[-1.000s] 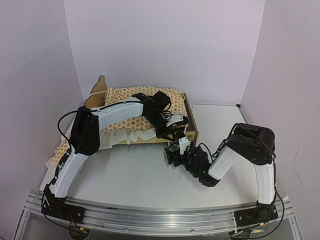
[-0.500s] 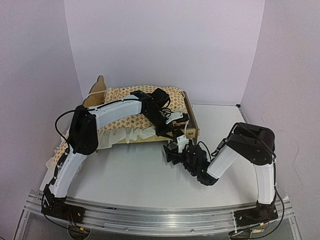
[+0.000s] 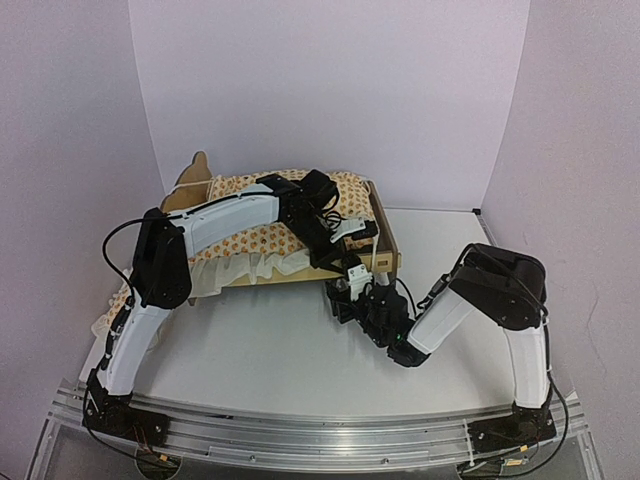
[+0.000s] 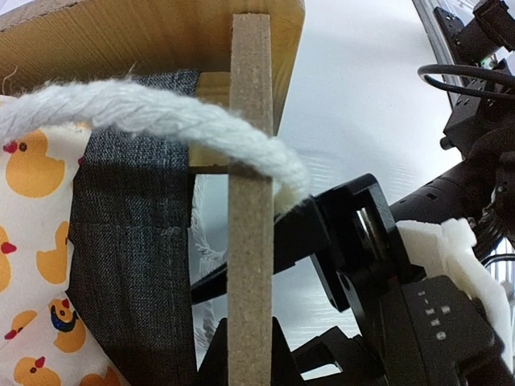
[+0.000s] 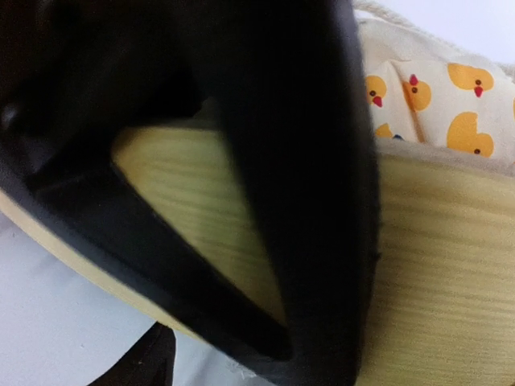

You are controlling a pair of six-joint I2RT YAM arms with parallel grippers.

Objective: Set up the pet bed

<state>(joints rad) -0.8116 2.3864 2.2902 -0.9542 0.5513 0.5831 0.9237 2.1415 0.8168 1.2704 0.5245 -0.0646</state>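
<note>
Since the earlier frame, the right gripper [image 3: 346, 289] has advanced to the near corner of the pet bed frame [image 3: 388, 262]. Its jaws stand apart against the outer wall, holding nothing. The left gripper [image 3: 365, 235] appears clamped on the thin end wall, under the rope [image 4: 145, 112]. The bed sits at the back of the table [image 3: 270, 345], left of centre. Hazard: closing could snag the rope or skew the frame.

Bedding [image 3: 236, 188] inside bed frame [image 3: 384, 228].
</note>
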